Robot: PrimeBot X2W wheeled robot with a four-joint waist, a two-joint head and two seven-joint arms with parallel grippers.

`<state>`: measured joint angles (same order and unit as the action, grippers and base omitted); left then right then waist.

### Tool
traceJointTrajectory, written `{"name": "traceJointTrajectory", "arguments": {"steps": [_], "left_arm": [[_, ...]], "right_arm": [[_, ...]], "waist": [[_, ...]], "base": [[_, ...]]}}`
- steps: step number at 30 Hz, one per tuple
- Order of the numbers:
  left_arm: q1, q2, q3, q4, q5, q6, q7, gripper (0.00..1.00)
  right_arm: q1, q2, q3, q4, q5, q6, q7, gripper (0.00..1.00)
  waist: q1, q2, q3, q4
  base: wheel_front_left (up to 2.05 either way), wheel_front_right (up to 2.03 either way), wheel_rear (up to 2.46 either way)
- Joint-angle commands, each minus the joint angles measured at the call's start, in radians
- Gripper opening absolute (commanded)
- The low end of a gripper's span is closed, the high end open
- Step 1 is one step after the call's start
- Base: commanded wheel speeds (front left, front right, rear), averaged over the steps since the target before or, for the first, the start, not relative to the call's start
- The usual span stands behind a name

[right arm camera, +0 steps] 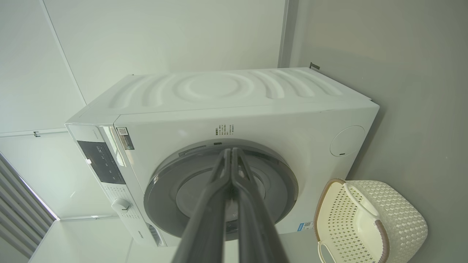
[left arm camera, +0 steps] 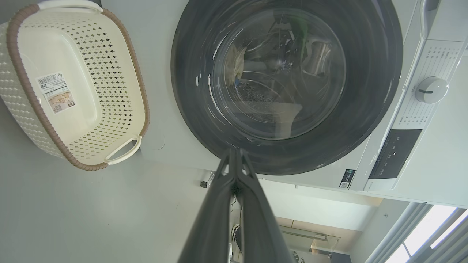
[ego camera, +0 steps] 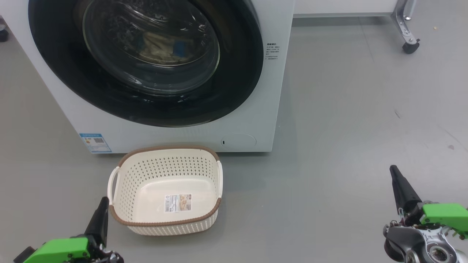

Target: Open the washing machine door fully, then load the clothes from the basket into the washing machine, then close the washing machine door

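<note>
Holds the left gripper [ego camera: 103, 204] and right gripper [ego camera: 395, 175] low at either side, fingers [left arm camera: 215, 219] pressed together on nothing, seemingly parked clear of the work. Finds the basket [ego camera: 166, 148] bare on the floor [ego camera: 329, 146] just before the washing machine [ego camera: 272, 109], handy for loading. Beyond, sees the clothes [ego camera: 161, 49] inside the drum [left arm camera: 252, 89] behind the shut washing machine door [ego camera: 237, 73], so judges the task complete.
</note>
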<state>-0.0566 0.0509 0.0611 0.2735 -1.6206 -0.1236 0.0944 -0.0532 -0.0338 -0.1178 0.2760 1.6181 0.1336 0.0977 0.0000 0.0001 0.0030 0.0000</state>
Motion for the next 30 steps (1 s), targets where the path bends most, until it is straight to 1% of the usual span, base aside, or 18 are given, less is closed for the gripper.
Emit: {"name": "traceJointTrajectory", "arguments": {"steps": [1,30], "left_arm": [[-0.050,0.010,0.038,-0.029,0.000,-0.007,0.007,0.00],[-0.051,0.007,0.043,-0.029,0.004,-0.007,0.011,0.00]], "right_arm": [[-0.053,-0.026,0.017,-0.032,0.002,-0.003,0.005,0.00],[-0.054,-0.023,0.013,-0.032,-0.002,-0.003,0.009,0.00]], "waist": [[0.0000,-0.0001,0.000,0.000],[0.0000,-0.0001,0.000,0.000]], "base": [[0.00,0.00,0.00],[0.00,0.00,0.00]]}}
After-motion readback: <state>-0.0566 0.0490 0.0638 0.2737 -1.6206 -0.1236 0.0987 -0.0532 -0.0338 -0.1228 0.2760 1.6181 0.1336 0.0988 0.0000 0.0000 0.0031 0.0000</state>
